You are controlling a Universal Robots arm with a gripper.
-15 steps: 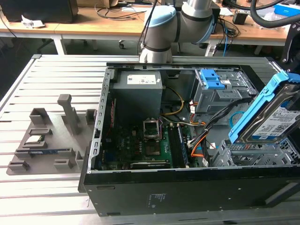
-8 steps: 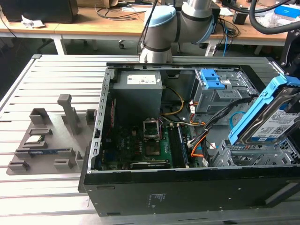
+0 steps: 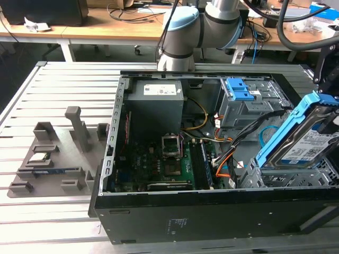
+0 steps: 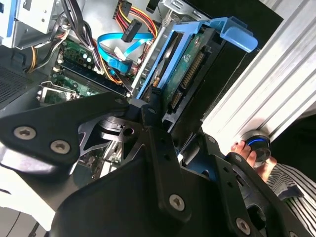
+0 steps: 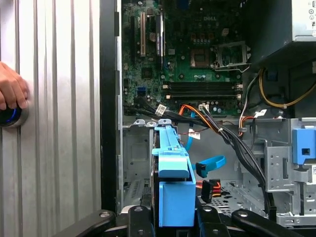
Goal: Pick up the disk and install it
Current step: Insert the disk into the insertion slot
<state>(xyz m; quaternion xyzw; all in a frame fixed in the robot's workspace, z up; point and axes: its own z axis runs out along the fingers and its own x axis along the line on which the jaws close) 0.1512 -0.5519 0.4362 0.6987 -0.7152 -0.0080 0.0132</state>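
I see my claw at the bottom centre of the first wrist view, its black fingers closed on either side of the disk, gripping the blue frame edge-on. In the second wrist view the claw sits mid-frame and the disk runs from it toward the upper right, connector edge showing, blue tab at the top.

In the exterior view the disk is at the right edge of the frame, held tilted, label facing out, its lower end down at the metal drive cage in the lower right corner of the open case. I cannot tell whether it touches the cage.

Further out in that view, the motherboard lies in the case's middle, the grey power supply above it, and a blue caddy sits in a bay toward the upper right. Black and orange cables run between board and cage. The arm stands behind the case at top centre. A grey fixture with parts lies on the slatted table at the left.

At the left edge of the first wrist view, a hand rests on a round blue-ringed button on the table.
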